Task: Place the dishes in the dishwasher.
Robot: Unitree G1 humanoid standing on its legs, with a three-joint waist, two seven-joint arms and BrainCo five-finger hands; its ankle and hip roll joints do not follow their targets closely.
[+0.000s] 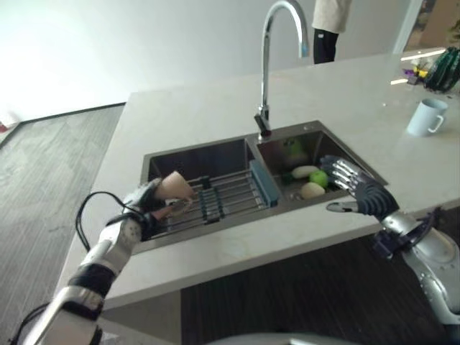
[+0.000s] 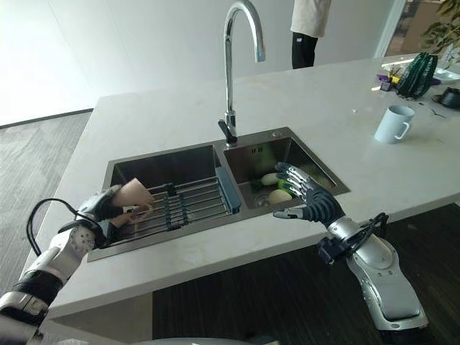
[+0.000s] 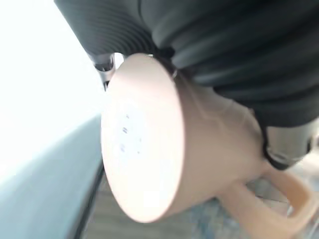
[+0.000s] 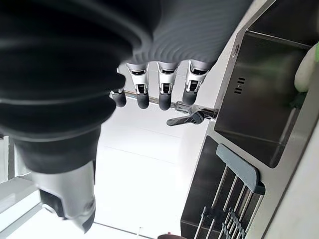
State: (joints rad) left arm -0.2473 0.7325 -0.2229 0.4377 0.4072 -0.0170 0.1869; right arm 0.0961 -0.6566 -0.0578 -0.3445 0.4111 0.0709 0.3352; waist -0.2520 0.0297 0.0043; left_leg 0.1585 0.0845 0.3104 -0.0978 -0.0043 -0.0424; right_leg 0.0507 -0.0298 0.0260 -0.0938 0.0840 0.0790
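Left hand (image 2: pixel 108 208) has its fingers curled round your beige mug (image 2: pixel 134 195), tilted over the wire rack (image 2: pixel 188 206) in the sink's left basin (image 2: pixel 165 167). Right hand (image 2: pixel 310 204) hovers above the right basin's (image 2: pixel 316 169) front edge, fingers straight, holding nothing.

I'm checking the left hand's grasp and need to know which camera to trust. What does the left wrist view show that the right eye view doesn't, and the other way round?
Left wrist view: the pink mug from very close, its flat base turned to the camera and its handle sticking out past the left hand, whose dark cover lies over the mug.

Right eye view: the two-basin sink, the rack over its left basin, the tap, fruit in the right basin, the right hand open over it, a pale blue mug on the counter.

Both: the left hand holding the pink mug.
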